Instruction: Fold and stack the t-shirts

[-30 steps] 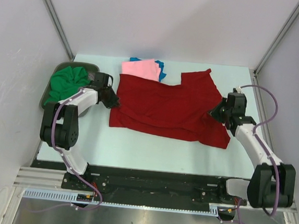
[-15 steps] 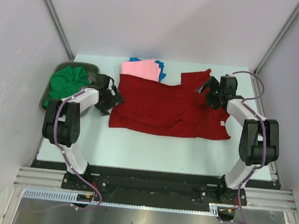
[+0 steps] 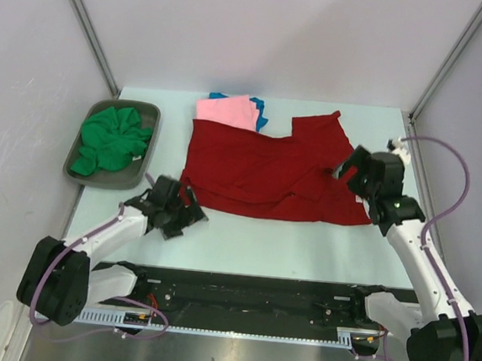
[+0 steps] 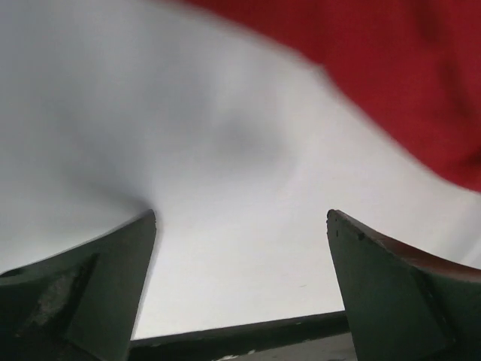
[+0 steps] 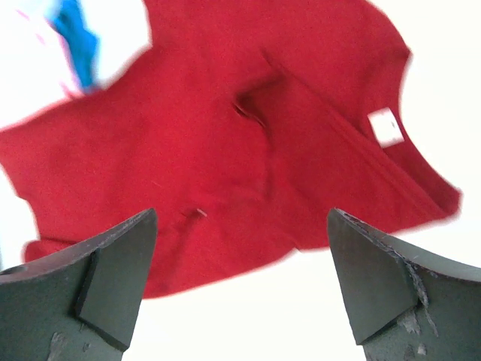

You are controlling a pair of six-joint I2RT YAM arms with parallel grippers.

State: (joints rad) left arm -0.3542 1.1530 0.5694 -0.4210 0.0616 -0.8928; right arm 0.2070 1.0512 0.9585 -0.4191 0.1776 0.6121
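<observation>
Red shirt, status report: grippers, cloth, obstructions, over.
Left gripper open, empty, beside dark red shirt near-left corner. Right gripper open, empty, over its right side. Shirt partly folded, rumpled. Pink shirt at far edge; nothing else in the way.

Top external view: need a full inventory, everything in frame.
dark red t-shirt: 1, dark red with a small white tag, partly folded, table centre
pink t-shirt: 1, pink, folded, far edge of the table, on top of the blue one
blue t-shirt: 1, blue, under the pink one, only its edges show
green t-shirt: 1, green, crumpled in the tray
tray: 1, grey, far left
table: 1, pale
left gripper: 1, black, open, over bare table by the red shirt's near-left corner
right gripper: 1, black, open, above the red shirt's right side
</observation>
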